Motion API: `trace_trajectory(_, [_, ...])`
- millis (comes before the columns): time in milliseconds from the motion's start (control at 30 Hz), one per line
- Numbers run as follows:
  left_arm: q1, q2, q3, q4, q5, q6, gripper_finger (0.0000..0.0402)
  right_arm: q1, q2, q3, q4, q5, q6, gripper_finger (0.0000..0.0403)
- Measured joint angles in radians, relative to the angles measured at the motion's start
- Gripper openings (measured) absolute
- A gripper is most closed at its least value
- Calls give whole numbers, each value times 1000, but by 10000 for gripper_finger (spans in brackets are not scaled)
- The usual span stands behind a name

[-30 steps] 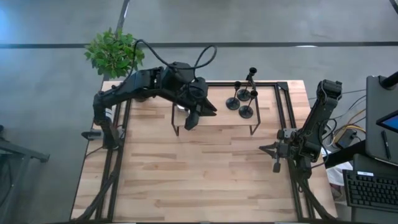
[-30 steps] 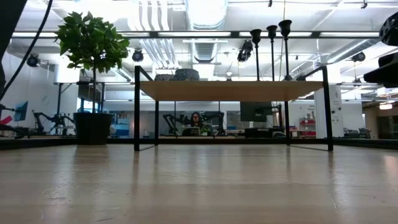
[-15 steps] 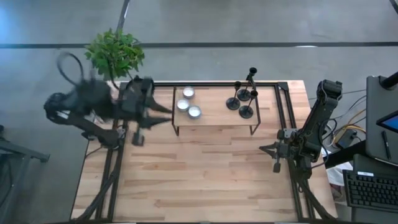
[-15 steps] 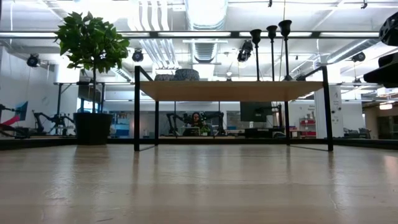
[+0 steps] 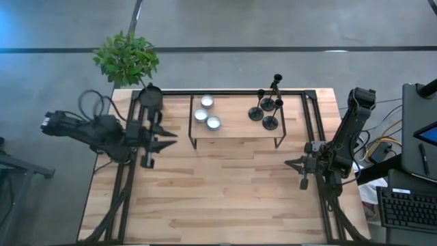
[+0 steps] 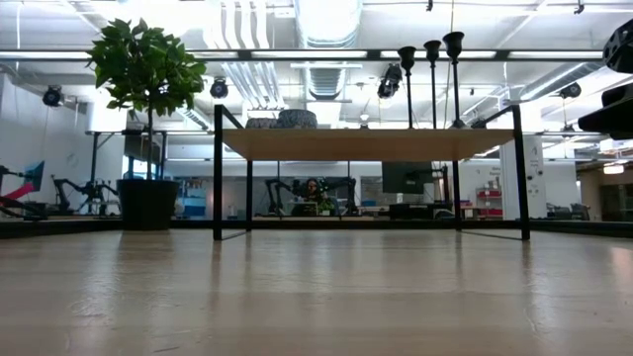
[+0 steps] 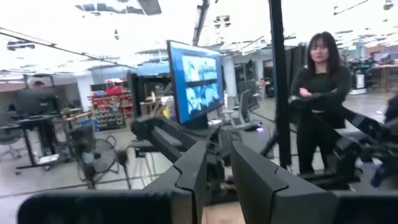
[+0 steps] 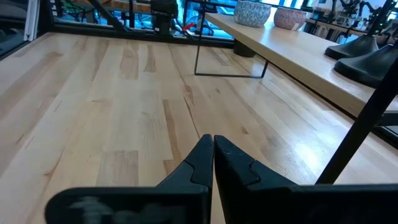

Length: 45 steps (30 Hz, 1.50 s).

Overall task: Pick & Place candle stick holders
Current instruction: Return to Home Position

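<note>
Candlesticks (image 5: 267,109) clustered upright on the right end of the shelf (image 5: 235,126), seen from above; left gripper (image 5: 167,137) at the left edge of the table (image 5: 225,198), right gripper (image 5: 292,163) near its right edge. From table level, standing tall atop the shelf. From the left wrist, fingers (image 7: 189,177) slightly spread, holding nothing. From the right wrist, fingers (image 8: 198,160) pressed together over bare wood.

Grey concrete floor (image 5: 273,27), bright ceiling strip lights (image 6: 326,18), leafy potted plant (image 6: 146,69), lit monitor (image 7: 196,81)
</note>
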Motion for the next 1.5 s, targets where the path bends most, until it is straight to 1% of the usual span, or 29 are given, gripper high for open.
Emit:
trace_trajectory(100, [0, -53, -150, 124, 12, 4, 80, 0, 0, 0, 0, 0, 0, 8])
trace_trajectory(167, [0, -75, -248, 166, 14, 8, 80, 0, 0, 0, 0, 0, 0, 8])
trace_trajectory(367, [0, -163, -483, 421, 14, 36, 80, 0, 0, 0, 0, 0, 0, 8])
trace_trajectory(433, [0, -197, -543, 452, 28, 52, 80, 0, 0, 0, 0, 0, 0, 8])
trace_trajectory(500, [0, -227, -589, 449, 41, 59, 80, 0, 0, 0, 0, 0, 0, 8])
trace_trajectory(600, [0, -279, -628, 452, 50, 62, 80, 0, 0, 0, 0, 0, 0, 8])
trace_trajectory(833, [0, -418, -707, 385, 52, 86, 80, 0, 0, 0, 0, 0, 0, 8])
trace_trajectory(967, [0, -506, -758, 373, 52, 86, 80, 0, 0, 0, 0, 0, 0, 8])
trace_trajectory(1067, [0, -565, -773, 340, 51, 85, 80, 0, 0, 0, 0, 0, 0, 9])
trace_trajectory(1167, [0, -636, -773, 251, 50, 81, 80, 0, 0, 0, 0, 0, 0, 8])
trace_trajectory(1267, [0, -721, -773, 105, 50, 76, 80, 0, 0, 0, 0, 0, 0, 8])
trace_trajectory(1333, [0, -769, -774, 36, 50, 69, 80, 0, 0, 0, 0, 0, 0, 8])
trace_trajectory(1400, [3, -777, -774, -55, 49, 58, 80, 0, 0, 0, -1, 0, 0, 8])
trace_trajectory(1500, [3, -777, -774, -120, 52, 54, 80, 0, 0, 0, 0, 0, 0, 8])
